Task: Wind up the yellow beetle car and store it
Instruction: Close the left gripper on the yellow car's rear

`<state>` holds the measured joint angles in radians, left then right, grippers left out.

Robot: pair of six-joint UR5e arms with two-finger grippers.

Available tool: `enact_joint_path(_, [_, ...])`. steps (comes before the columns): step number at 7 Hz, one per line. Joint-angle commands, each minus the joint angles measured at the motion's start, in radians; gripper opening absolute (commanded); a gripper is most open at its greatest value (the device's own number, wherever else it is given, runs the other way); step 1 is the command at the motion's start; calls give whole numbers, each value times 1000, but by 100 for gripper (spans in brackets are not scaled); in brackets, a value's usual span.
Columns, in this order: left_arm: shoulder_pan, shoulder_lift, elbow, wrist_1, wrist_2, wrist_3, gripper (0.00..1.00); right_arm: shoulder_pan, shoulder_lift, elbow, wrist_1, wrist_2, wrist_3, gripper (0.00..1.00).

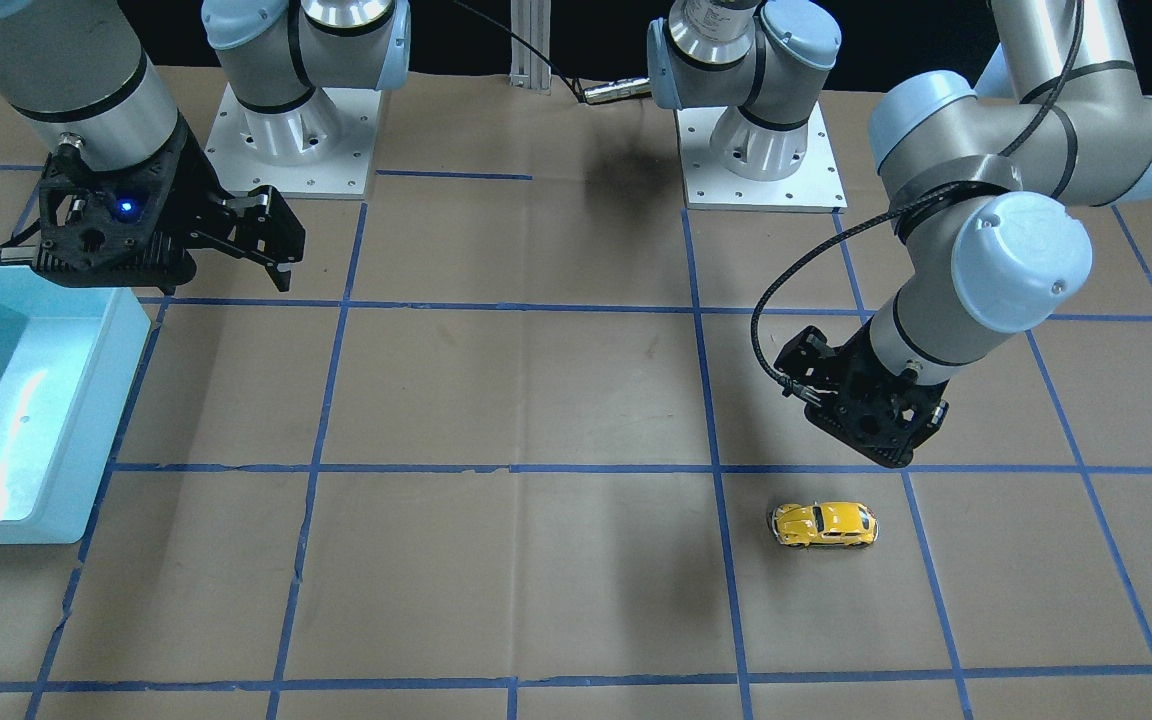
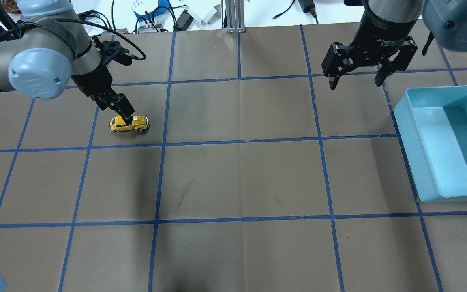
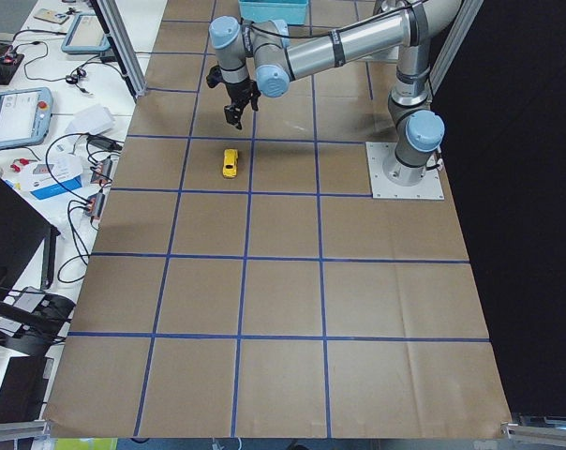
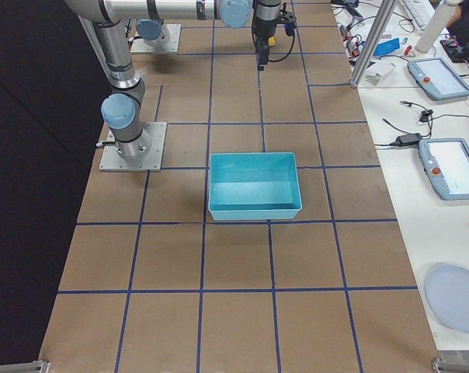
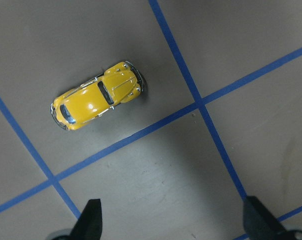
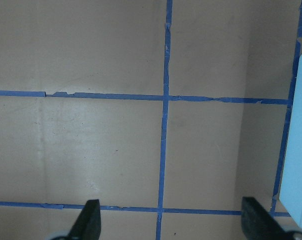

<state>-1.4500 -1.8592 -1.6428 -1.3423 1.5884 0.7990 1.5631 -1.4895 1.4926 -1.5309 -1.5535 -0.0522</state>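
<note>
The yellow beetle car (image 2: 129, 123) stands on its wheels on the brown table, in a taped square on my left side. It also shows in the front view (image 1: 824, 524) and the left wrist view (image 5: 96, 96). My left gripper (image 2: 121, 108) hovers above the table just short of the car, open and empty, and its fingertips (image 5: 91, 220) are apart from the car. My right gripper (image 2: 357, 79) is open and empty, held above the table near the blue bin (image 2: 405, 134).
The light blue bin (image 1: 86, 420) sits well in from the table's edges on my right side; its rim shows in the right wrist view (image 6: 298, 150). Blue tape lines grid the brown table. The arm bases (image 1: 291, 140) stand at the back.
</note>
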Motion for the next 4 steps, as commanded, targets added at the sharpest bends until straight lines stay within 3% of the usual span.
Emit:
enact_joint_path(1, [-12, -72, -2, 82, 72, 307, 98, 0, 1, 0, 0, 0, 0, 100])
enact_joint_path(4, [-32, -156, 8, 146, 76, 593, 98, 0, 1, 0, 0, 1, 0, 100])
